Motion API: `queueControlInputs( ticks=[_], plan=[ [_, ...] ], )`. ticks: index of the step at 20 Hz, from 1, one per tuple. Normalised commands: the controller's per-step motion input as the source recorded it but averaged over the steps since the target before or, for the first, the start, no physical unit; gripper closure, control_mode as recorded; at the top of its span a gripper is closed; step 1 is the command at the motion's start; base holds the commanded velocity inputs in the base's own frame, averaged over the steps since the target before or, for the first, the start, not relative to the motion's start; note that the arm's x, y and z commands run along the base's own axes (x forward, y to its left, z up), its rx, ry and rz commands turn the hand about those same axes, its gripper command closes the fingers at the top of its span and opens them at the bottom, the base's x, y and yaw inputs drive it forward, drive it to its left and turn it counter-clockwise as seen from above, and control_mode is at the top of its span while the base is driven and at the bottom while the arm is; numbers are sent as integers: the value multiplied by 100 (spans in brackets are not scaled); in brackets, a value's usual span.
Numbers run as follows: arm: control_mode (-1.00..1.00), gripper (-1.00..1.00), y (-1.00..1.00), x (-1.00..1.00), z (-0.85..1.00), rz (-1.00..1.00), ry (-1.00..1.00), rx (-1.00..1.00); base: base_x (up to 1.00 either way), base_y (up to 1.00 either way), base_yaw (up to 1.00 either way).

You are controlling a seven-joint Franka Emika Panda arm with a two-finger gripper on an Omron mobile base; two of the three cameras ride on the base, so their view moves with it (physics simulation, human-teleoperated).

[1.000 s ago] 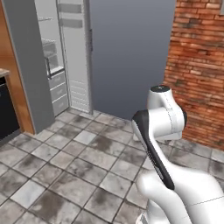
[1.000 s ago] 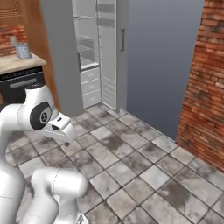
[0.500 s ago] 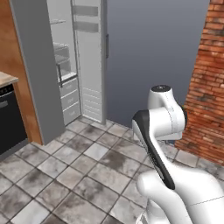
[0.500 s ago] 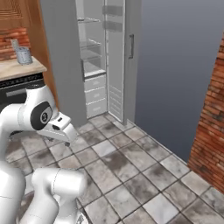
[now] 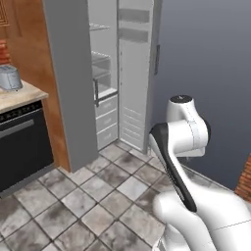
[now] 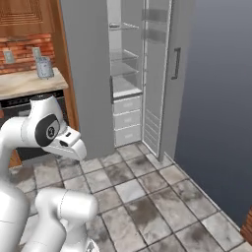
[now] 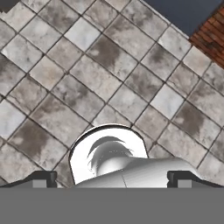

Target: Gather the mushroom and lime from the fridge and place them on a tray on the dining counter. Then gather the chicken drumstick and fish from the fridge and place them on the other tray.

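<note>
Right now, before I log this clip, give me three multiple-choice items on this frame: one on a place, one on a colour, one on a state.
1. Where does the open fridge stand relative to the black oven?
A. to its right, past a grey side panel
B. to its left
C. across the room behind the robot

2. What colour is the wall at the far right edge of the left base view?
A. white tile
B. red brick
C. green paint

3. How do the gripper fingers stand?
A. shut on a lime
B. shut on nothing
C. wide apart, holding nothing

Answers: 1 A, the oven sits left of the grey panel and the white shelves show to its right. 2 B, red brick shows there. 3 C, the two tips stand at opposite sides of the hand view over bare floor tiles.
</note>
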Motion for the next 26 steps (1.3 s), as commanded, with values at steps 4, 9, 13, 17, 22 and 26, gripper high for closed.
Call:
queueControlInputs(
  ticks=[4, 9, 13, 17, 22, 26],
  plan=[
    [100, -100, 0, 0, 0, 0, 0, 0, 100, 0, 37],
    [100, -100, 0, 0, 0, 0, 0, 0, 100, -10, 34],
    [100, -100, 0, 0, 0, 0, 0, 0, 100, -48, 23],
    [100, -100, 0, 0, 0, 0, 0, 0, 100, -69, 21],
    [100, -100, 0, 0, 0, 0, 0, 0, 100, -65, 24],
    [100, -100, 0, 0, 0, 0, 0, 0, 100, -53, 28]
  ],
)
